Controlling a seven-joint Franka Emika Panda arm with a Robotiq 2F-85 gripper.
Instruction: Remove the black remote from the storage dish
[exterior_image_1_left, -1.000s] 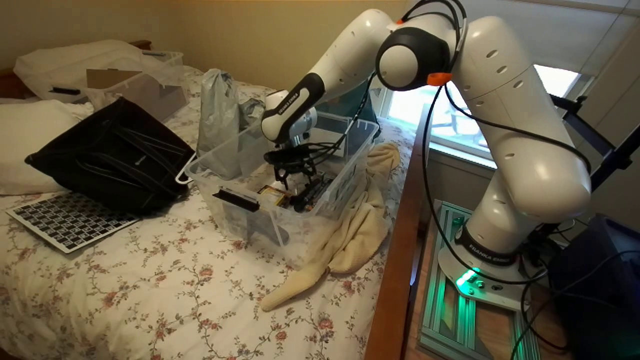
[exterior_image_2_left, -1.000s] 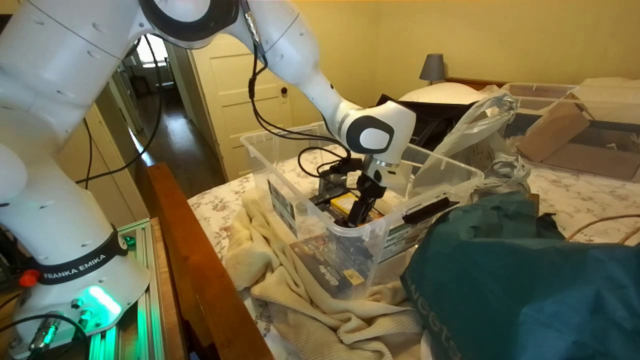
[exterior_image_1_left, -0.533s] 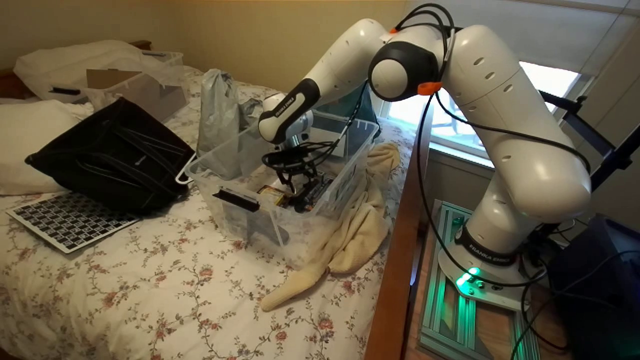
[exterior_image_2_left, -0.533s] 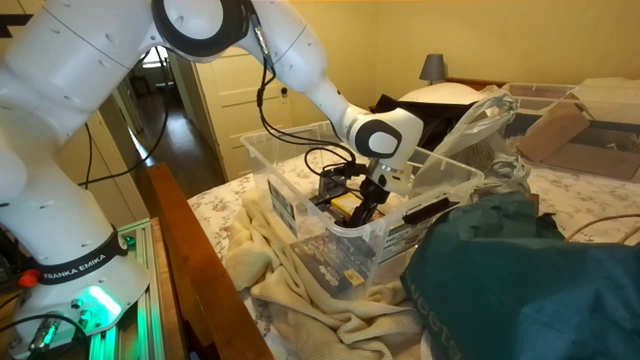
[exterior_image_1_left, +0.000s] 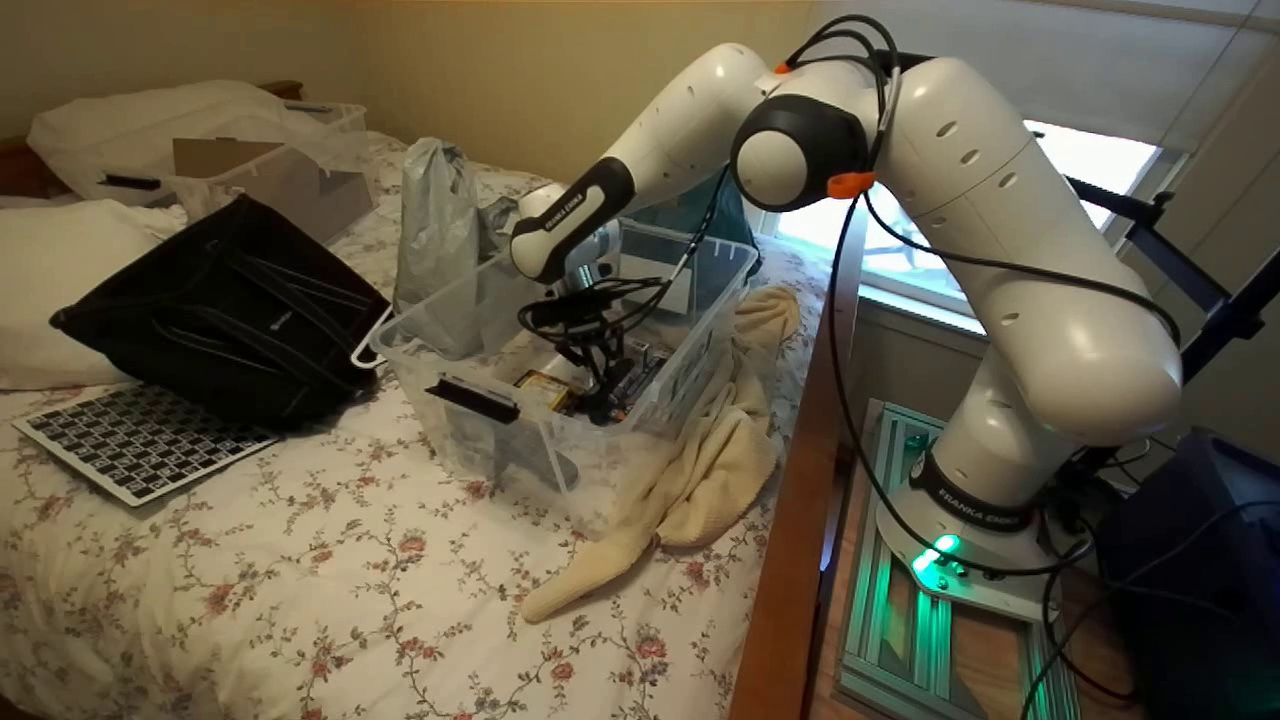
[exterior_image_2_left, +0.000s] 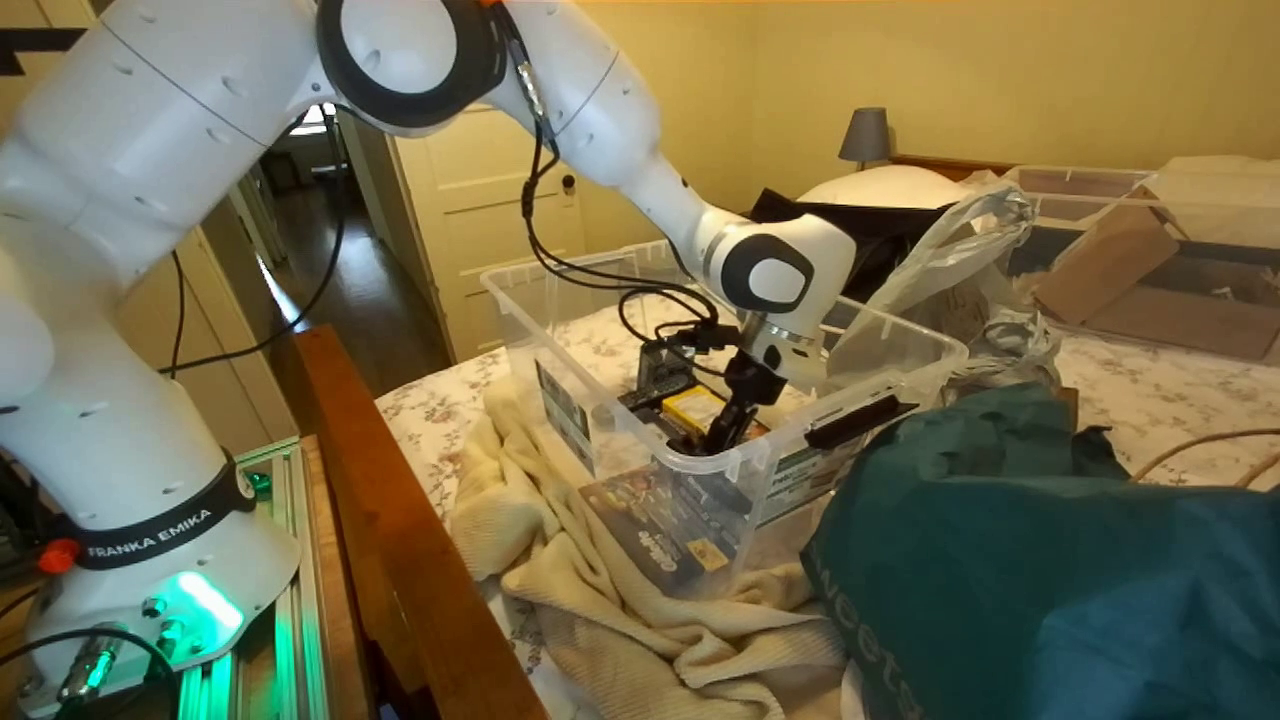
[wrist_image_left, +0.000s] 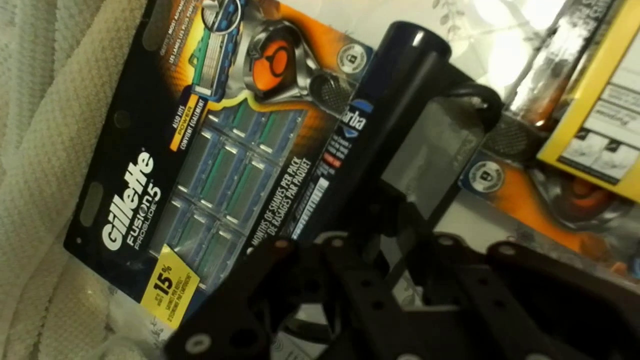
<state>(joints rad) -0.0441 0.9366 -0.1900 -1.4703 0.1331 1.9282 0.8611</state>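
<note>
From where I stand, the gripper (wrist_image_left: 395, 220) sits low inside the clear bin (exterior_image_1_left: 490, 430), right at what I take for the black remote (wrist_image_left: 430, 150).
In the wrist view that's a long dark piece with a grey sheen (no buttons show, so I wouldn't swear to the name), running from the fingers up and to the right, close alongside the dark tube (wrist_image_left: 375, 130), with the Gillette pack (wrist_image_left: 215, 160) farther left. The fingers stand near each other with a narrow gap between; whether they pinch the piece or only straddle it, I can't tell. They meet its long axis at a slant, so I'd guess the lift wants a bite on both long edges without catching that tube.
</note>
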